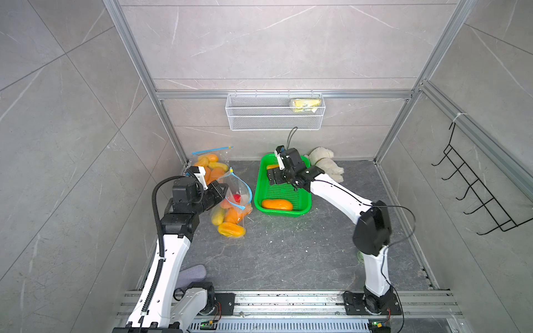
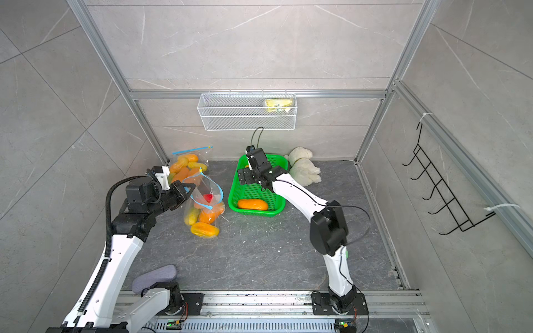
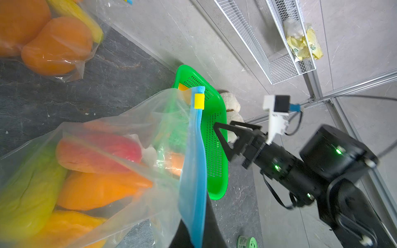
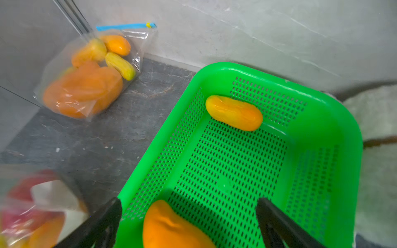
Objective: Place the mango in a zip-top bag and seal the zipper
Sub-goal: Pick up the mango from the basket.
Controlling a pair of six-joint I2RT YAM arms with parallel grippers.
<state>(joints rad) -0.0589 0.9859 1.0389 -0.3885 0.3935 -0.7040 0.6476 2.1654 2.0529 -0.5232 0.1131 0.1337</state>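
In the green plastic basket (image 4: 335,128) with slotted holes, a smooth oblong orange mango (image 4: 171,227) lies under the widely spread right gripper (image 4: 189,201). The left gripper (image 1: 222,190) pinches the clear, crinkled zip-top bag (image 3: 120,128) at its blue zipper strip (image 3: 194,171).

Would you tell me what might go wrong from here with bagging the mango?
1. The left gripper pinches the open bag at one spot, so its mouth may sag and snag the mango.
2. That bag already looks full; the zipper may not close.
3. The right gripper is open over the mango, one finger above the green basket rim, which it could strike.
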